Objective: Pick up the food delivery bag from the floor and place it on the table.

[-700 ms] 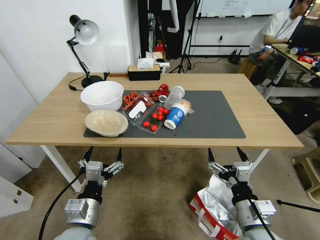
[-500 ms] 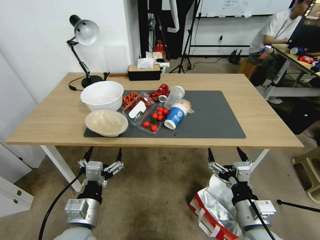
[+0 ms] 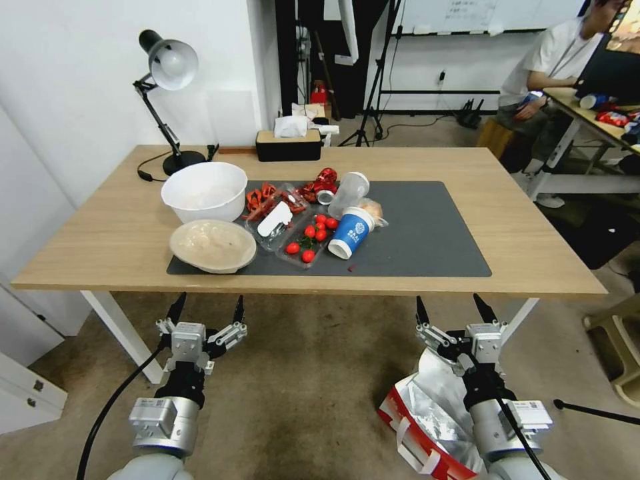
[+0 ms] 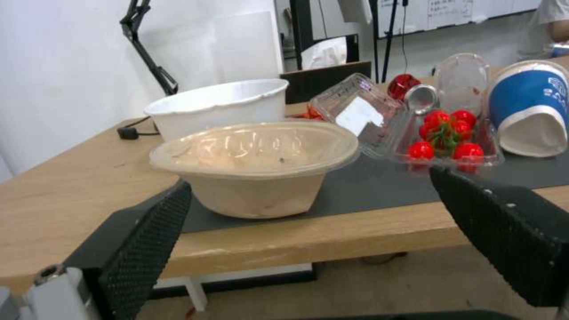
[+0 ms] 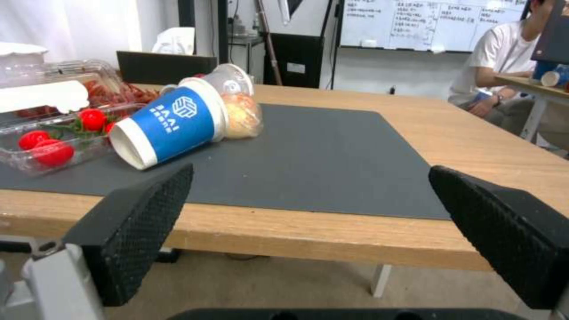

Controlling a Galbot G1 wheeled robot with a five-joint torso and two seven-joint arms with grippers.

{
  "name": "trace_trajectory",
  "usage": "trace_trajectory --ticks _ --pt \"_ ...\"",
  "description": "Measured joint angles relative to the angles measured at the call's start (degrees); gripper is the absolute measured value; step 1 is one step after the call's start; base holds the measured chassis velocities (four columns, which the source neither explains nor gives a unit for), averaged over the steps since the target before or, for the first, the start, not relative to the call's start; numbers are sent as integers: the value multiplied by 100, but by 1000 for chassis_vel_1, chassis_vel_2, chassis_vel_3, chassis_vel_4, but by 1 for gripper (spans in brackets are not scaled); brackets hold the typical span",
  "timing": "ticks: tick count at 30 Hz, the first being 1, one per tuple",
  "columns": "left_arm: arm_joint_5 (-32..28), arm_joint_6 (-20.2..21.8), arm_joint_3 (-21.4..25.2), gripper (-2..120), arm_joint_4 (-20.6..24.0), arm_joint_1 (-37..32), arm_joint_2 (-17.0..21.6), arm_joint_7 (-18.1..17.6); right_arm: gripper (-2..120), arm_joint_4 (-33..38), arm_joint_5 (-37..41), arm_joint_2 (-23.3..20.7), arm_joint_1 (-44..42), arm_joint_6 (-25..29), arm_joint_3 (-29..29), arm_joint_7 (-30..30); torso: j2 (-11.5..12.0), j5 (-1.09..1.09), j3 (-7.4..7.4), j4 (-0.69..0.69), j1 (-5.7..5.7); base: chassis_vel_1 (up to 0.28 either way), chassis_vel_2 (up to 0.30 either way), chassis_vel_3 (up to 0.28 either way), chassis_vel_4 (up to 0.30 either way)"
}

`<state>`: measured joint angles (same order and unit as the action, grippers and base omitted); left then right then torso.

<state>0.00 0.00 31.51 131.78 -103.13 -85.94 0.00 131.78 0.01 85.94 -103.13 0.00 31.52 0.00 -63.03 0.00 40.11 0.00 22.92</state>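
The boxy white paper food delivery bag with red edges and foil lining (image 3: pixel 427 413) lies on the worn brownish floor (image 3: pixel 313 387) at five o'clock, under the right gripper (image 3: pixel 452 308), jaws released; left gripper (image 3: pixel 207 308) likewise spread before the light-wood table (image 3: pixel 533 247).

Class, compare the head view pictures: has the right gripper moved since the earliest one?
No. The right gripper sits at the same spot below the table edge, above the food delivery bag.
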Motion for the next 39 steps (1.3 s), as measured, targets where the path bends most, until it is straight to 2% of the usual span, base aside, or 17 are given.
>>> trace_trajectory --ticks 6,12,13,14,17,19,22,24,27,29,30,33,35,38,39 --pt "-99 113 -6 100 25 14 33 -72 100 33 35 -14 -3 -102 -1 0 0 -1 0 0 0 0 0 0 0" --pt "-896 954 -58 100 367 157 305 -626 100 350 354 -143 -47 -976 -47 0 0 0 0 0 0 0 0 0 0" --pt "-896 954 -58 100 367 157 305 -626 100 350 354 -143 -47 -976 -47 0 0 0 0 0 0 0 0 0 0" --pt "-1192 1264 -79 100 492 208 404 -831 100 461 464 -186 -63 -1276 -63 0 0 -1 0 0 0 0 0 0 0" --pt "-1704 1805 -114 100 711 298 586 -1182 100 671 677 -275 -92 -1852 -96 -1 0 -1 0 -1 0 0 0 0 0" --pt "-1723 1814 -115 100 714 297 590 -1199 100 673 694 -278 -90 -1867 -91 -3 0 0 0 -1 0 0 0 0 0" --pt "-1987 1957 -145 100 799 304 677 -1375 100 791 962 -428 -54 -2176 -32 -110 0 0 0 0 0 0 0 0 0" --pt "-2343 2171 -185 100 922 312 801 -1616 100 942 1283 -607 -9 -2554 40 -258 0 -2 0 0 0 0 0 0 0" --pt "-2768 2423 -233 100 1075 328 946 -1901 100 980 1396 -669 22 -2658 50 -375 0 1 0 1 0 0 0 0 0" --pt "-3000 2207 -339 100 1084 269 1083 -2047 100 980 1402 -697 21 -2638 69 -433 0 1 0 -2 0 0 0 0 0" --pt "-3047 1956 -391 100 1014 205 1137 -2045 100 974 1398 -728 11 -2602 84 -471 0 0 0 0 0 0 0 0 0" --pt "-3092 1858 -432 100 943 170 1147 -2023 100 954 1379 -759 -1 -2557 103 -494 0 0 0 0 0 0 0 0 0" --pt "-3106 1790 -450 100 878 159 1145 -1983 100 940 1356 -766 -1 -2530 113 -497 0 0 0 0 0 0 0 0 0" --pt "-3005 1345 -458 100 673 137 1111 -1676 100 883 1274 -762 -13 -2383 110 -532 0 0 0 0 0 0 0 0 0" --pt "-3005 1345 -458 100 673 137 1111 -1676 100 883 1274 -762 -13 -2383 110 -532 0 0 0 0 0 0 0 0 0"
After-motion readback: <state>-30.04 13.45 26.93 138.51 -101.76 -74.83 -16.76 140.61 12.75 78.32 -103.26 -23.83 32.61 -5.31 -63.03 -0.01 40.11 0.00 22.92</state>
